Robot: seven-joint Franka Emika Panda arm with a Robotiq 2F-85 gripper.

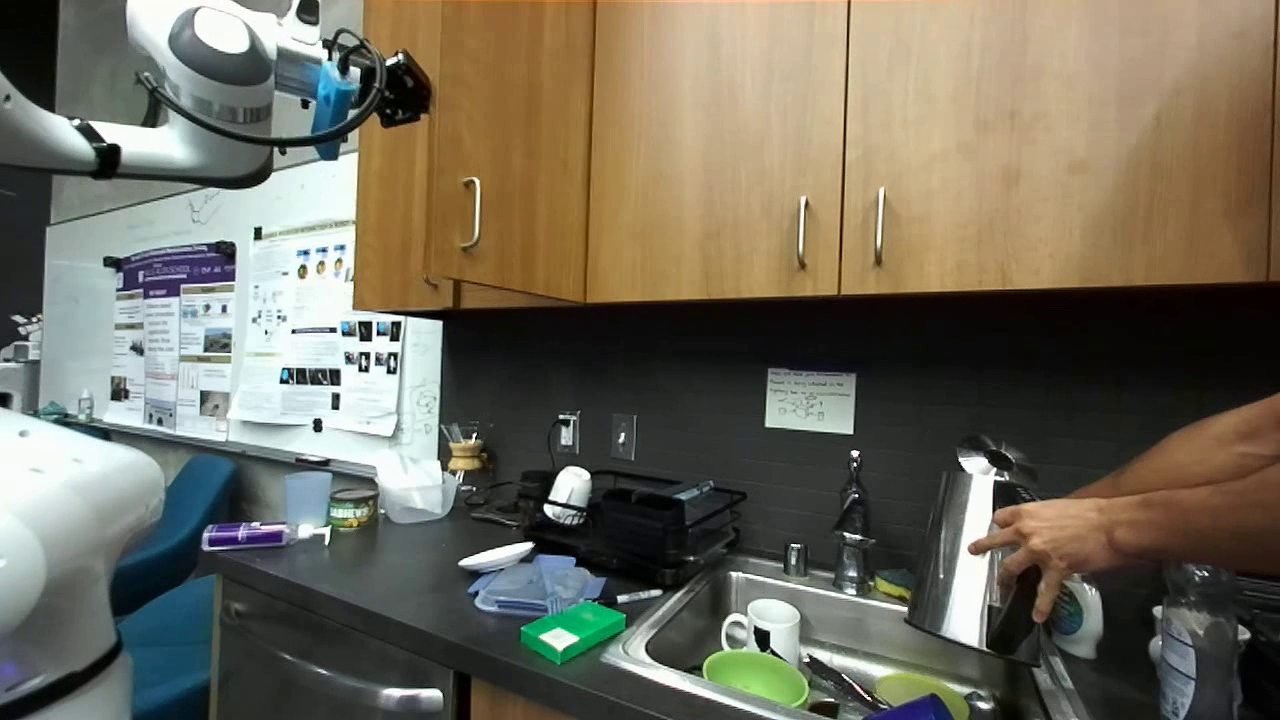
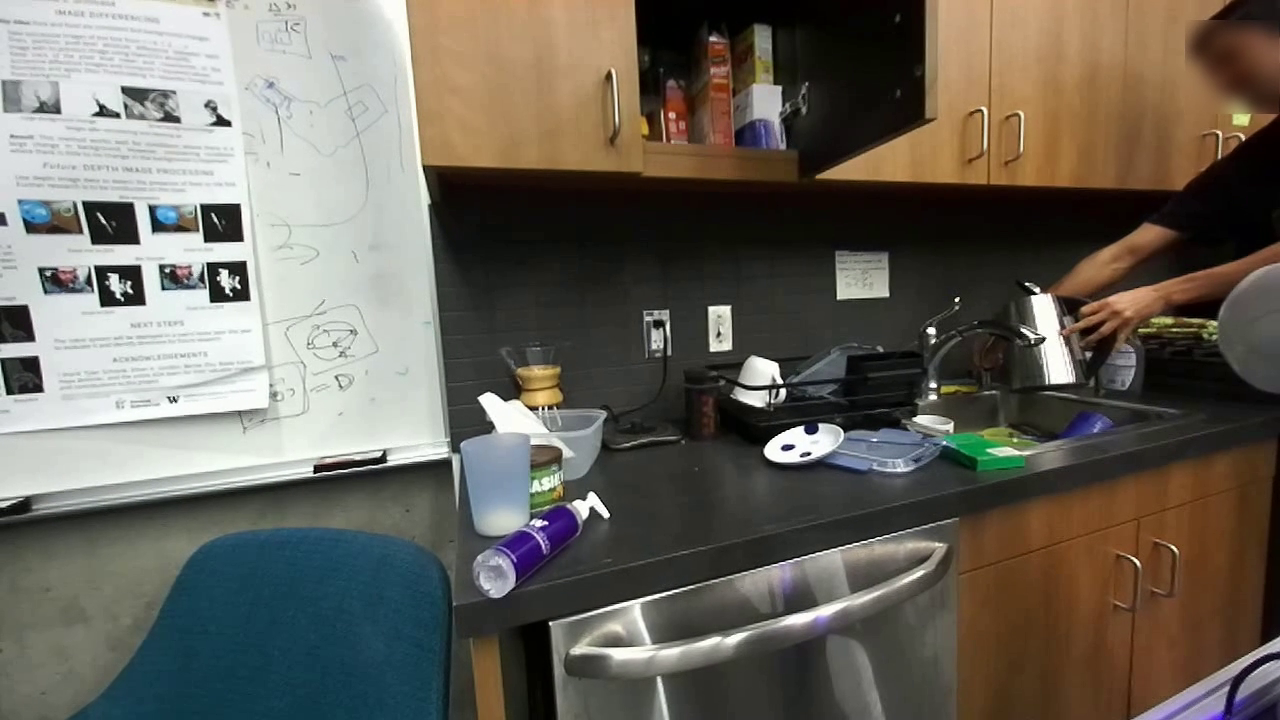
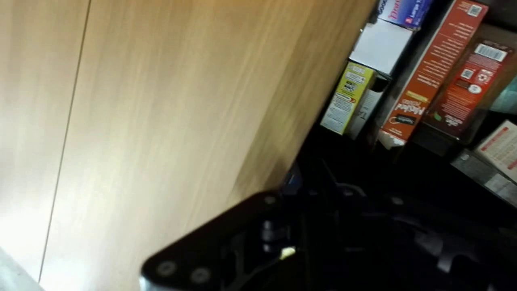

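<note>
My gripper (image 3: pixel 310 178) reaches in from the bottom of the wrist view, dark against a dark cupboard interior. Its fingers are together, and I see nothing held, though the shadow hides much of them. Beside the tips runs the free edge of an open wooden cabinet door (image 3: pixel 173 101); whether they touch it I cannot tell. Past that edge stand a yellow box (image 3: pixel 348 97), a tall orange box (image 3: pixel 436 68), a red box (image 3: pixel 472 87) and a white box (image 3: pixel 381 46). In an exterior view the gripper (image 1: pixel 408 90) is high up by the cabinets; another shows the open door (image 2: pixel 870 80) and shelf boxes (image 2: pixel 713 90).
A person's hands (image 1: pixel 1060 545) tilt a metal pitcher (image 1: pixel 950 560) over the sink (image 1: pixel 690 610). On the counter are a dish rack (image 1: pixel 640 520), a green box (image 1: pixel 572 630), a purple bottle (image 2: pixel 535 545) and a blue cup (image 2: pixel 497 485). A teal chair (image 2: pixel 290 620) stands nearby.
</note>
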